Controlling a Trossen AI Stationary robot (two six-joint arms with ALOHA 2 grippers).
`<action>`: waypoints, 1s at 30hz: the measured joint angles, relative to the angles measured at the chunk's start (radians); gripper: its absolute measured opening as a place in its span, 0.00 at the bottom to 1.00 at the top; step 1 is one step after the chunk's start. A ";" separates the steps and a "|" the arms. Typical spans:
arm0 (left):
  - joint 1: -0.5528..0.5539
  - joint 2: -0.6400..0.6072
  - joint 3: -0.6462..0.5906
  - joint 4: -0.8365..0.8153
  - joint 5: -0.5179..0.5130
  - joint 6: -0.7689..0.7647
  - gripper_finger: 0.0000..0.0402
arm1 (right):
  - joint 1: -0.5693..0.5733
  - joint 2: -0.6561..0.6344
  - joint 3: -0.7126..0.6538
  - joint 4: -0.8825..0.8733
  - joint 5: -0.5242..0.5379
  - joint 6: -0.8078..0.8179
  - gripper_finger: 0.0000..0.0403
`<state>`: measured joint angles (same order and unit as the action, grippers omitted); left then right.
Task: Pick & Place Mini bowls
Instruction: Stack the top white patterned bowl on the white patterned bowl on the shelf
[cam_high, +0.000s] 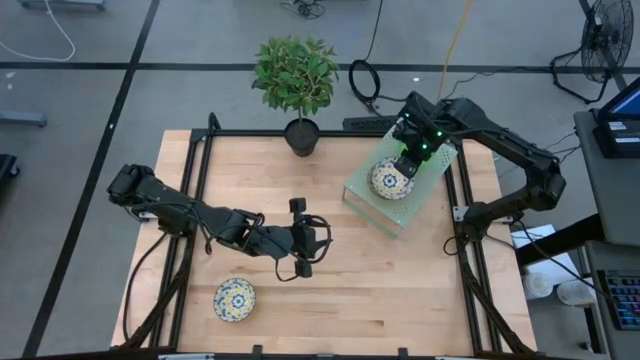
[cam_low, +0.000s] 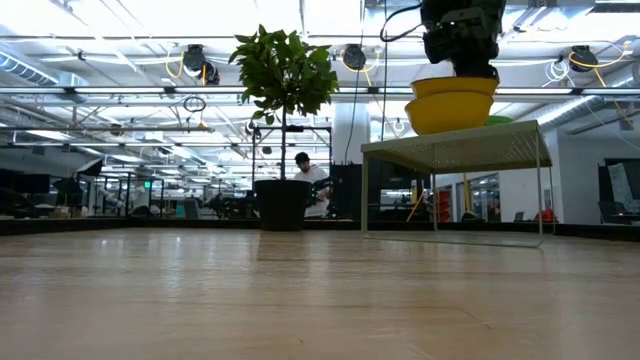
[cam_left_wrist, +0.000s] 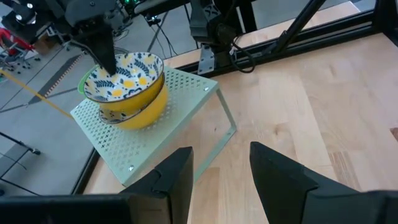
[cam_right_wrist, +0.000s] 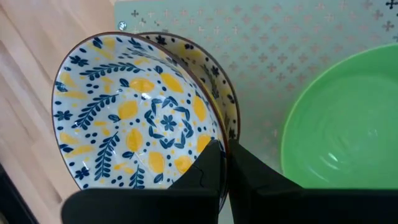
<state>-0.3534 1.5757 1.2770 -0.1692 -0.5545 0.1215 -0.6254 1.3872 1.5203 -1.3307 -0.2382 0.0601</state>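
One patterned bowl (cam_high: 234, 299) on table, two stacked patterned bowls (cam_right_wrist: 143, 112) plus green bowl (cam_right_wrist: 342, 124) on rack (cam_high: 425, 180).

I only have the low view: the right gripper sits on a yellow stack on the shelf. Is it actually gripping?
Observer: Yes. The right gripper is shut on the rim of the top bowl, which is nested in a second floral bowl.
Operator: Anything else on the shelf?
Observer: A green bowl sits beside the stack on the shelf.
Operator: Any bowls on the table itself?
Observer: A lone floral bowl on the left arm's side, upright on the wood. The left gripper hangs open mid-table, holding nothing.
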 joint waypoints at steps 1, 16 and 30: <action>0.000 0.000 0.000 0.000 0.000 0.000 0.40 | 0.000 0.000 -0.004 0.007 0.000 0.000 0.00; 0.001 0.000 0.000 0.000 0.004 0.000 0.40 | 0.000 -0.002 -0.091 0.096 -0.006 0.002 0.00; 0.001 0.000 0.000 0.001 0.004 0.000 0.40 | -0.001 -0.003 -0.098 0.080 -0.005 0.023 0.00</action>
<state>-0.3527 1.5761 1.2770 -0.1684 -0.5503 0.1219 -0.6264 1.3846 1.4227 -1.2506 -0.2435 0.0830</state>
